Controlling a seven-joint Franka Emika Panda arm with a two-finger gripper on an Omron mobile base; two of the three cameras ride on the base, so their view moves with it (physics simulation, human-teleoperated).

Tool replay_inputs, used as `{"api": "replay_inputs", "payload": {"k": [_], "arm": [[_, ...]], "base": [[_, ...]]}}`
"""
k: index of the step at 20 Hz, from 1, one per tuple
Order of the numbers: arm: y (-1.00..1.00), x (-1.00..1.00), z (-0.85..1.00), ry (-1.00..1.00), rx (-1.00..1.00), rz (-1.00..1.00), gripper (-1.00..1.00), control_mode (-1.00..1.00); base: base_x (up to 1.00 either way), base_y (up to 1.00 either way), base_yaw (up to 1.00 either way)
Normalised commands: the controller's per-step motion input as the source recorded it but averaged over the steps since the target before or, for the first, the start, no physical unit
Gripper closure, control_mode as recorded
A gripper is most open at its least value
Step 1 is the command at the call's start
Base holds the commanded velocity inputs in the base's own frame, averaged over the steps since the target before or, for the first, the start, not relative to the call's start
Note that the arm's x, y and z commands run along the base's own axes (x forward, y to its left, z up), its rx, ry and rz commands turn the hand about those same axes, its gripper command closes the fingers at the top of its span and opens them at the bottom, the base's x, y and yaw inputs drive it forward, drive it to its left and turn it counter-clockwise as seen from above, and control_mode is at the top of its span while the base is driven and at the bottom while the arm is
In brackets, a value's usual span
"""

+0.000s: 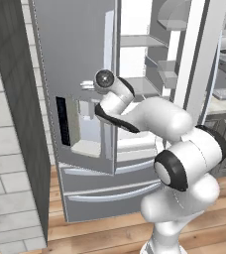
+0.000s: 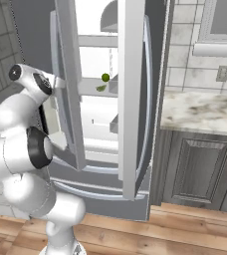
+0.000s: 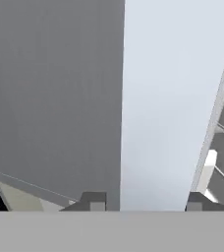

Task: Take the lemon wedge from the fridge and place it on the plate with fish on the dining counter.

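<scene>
Inspection of my jaws [image 3: 143,202]: in the hand view the two tips rise at 6 o'clock and stand apart, with a pale upright strip running between them toward 12 o'clock and a flat grey face from 9 to 11 o'clock. I judge this to be the edge and outer skin of the fridge's left door [image 1: 80,54]. Whether the tips touch that edge cannot be determined; nothing is clamped between them. The fridge [image 1: 92,198] stands with both upper doors swung out, which is the condition needed to reach the white interior. My arm is stretched toward the left door, consistent with handling that door rather than reaching for fruit. The lemon wedge [image 2: 101,88] lies on an inner shelf [image 2: 88,85], at about 11 o'clock from the middle of the right base view, with a small round green thing [image 2: 105,77] just above it; the two are well apart from my jaws. Obstructions: my wrist covers the jaws in the left base view, the door posts cut off much of the shelves, and the wedge is too small to confirm its shape. A bench [image 2: 200,112] at 3 o'clock is partly cropped.
</scene>
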Motion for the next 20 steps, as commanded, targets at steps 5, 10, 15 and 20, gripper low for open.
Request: {"api": "replay_inputs", "payload": {"k": [5,10,15,20], "arm": [[1.00,-0.79,0.39,0.12,0.04,-0.19,1.00,-1.00],[1.00,-0.77,0.37,0.20,0.01,-0.22,-1.00,-1.00],[0.70,-1.00,0.06,0.04,0.00,-0.22,-1.00,-1.00],[0.03,-1.00,-0.14,-0.07,0.00,-0.10,-1.00,-1.00]], "base": [[0.00,0.00,0.00],[0.00,0.00,0.00],[0.00,0.00,0.00],[0.00,0.00,0.00]]}}
